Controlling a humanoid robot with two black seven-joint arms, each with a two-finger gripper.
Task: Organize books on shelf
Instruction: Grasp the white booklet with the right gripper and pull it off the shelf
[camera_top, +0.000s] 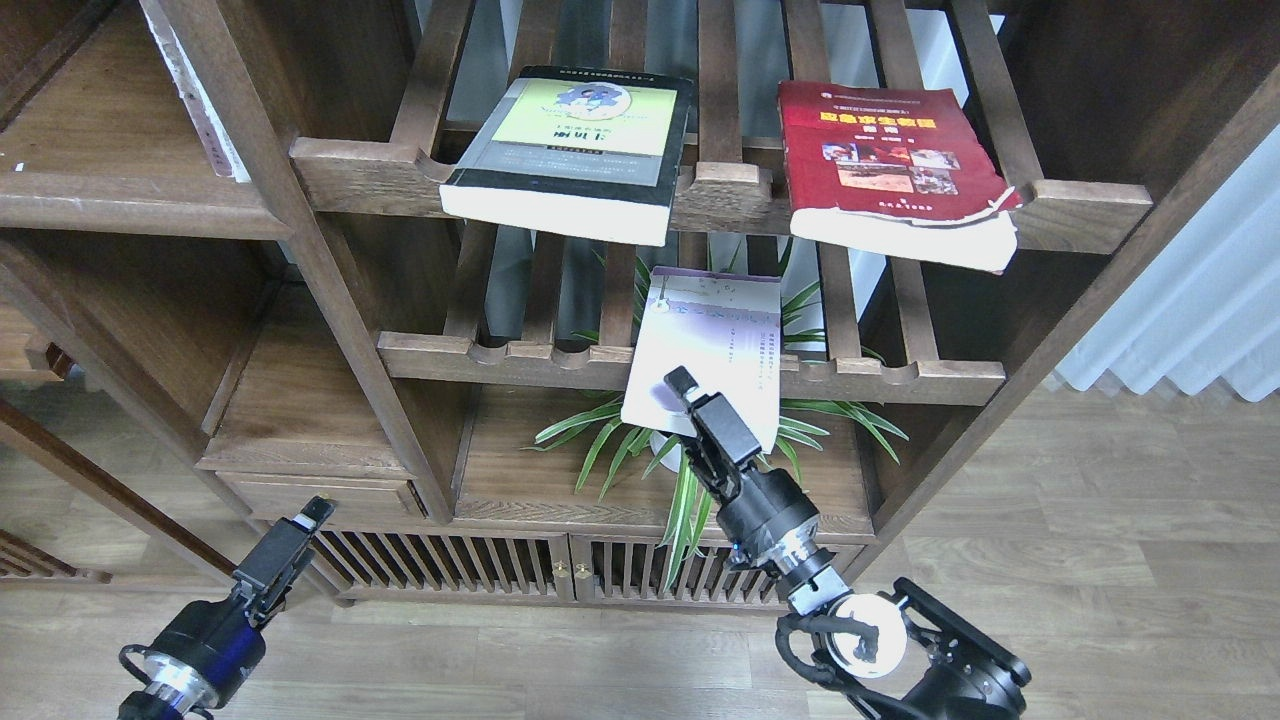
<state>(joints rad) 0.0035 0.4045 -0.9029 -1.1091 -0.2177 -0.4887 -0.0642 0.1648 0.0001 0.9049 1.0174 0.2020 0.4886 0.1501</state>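
The thick black-edged book with the yellow-green and grey cover (575, 150) lies on the upper slatted rack. The thick red book (890, 165) lies to its right, overhanging the rail. The thin lavender-white book (712, 340) lies on the lower slatted rack and juts out over its front rail. My right gripper (688, 388) is raised in front of this book's lower edge; whether it touches the book or how its fingers stand is unclear. My left gripper (312, 512) is low at the left, small and empty. The solid-floored shelf compartment (90, 150) is at the upper left.
A thin worn whitish-spined book (200, 100) leans in the upper-left compartment. A potted spider plant (600, 440) stands under the lower rack, right behind my right arm. Another solid board (300, 410), a drawer (320, 495) and slatted cabinet doors (500, 570) are below. A curtain (1200, 300) hangs at the right.
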